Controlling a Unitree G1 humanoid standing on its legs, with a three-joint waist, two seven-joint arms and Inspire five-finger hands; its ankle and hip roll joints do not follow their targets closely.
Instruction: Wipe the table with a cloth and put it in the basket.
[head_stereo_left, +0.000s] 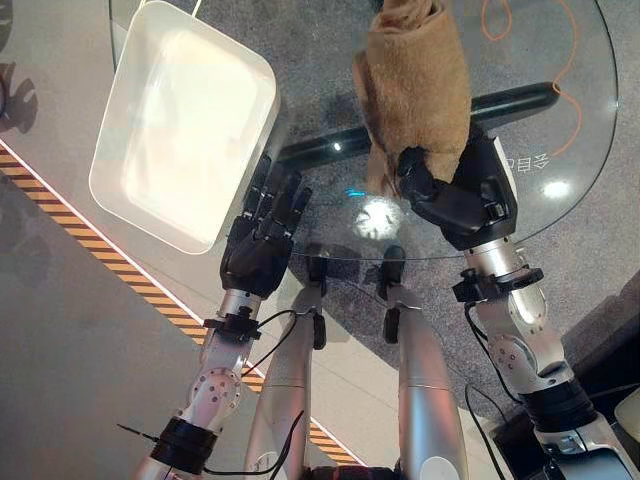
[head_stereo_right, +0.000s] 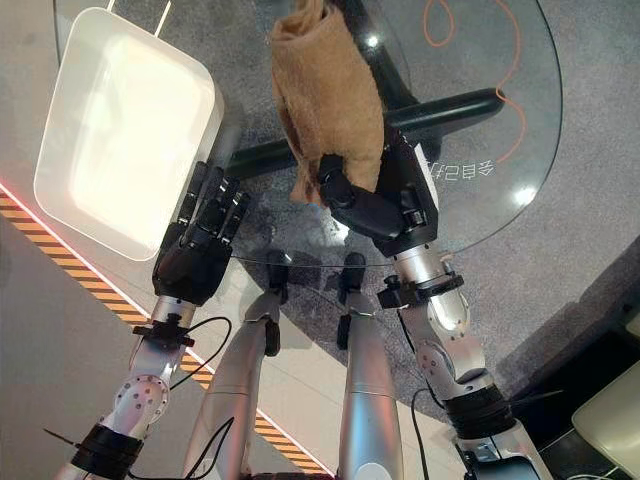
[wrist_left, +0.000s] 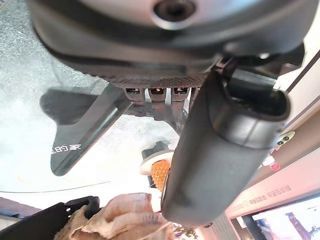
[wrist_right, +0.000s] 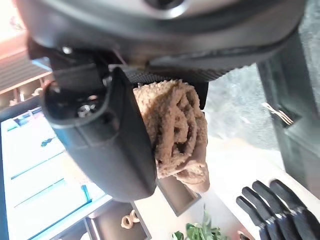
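Your right hand (head_stereo_left: 455, 195) has its fingers curled round the cloth (head_stereo_left: 418, 85), which hangs bunched over the glass table (head_stereo_left: 560, 150), so carry it left to the white basket (head_stereo_left: 120, 120), beside which your left hand (head_stereo_left: 262, 235) hovers with straight fingers.

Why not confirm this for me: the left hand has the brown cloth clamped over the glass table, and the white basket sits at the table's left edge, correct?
Wrong hand. The right hand is shut on the brown cloth over the glass table, as the right wrist view shows. The left hand hovers open beside the white basket at the table's left edge.
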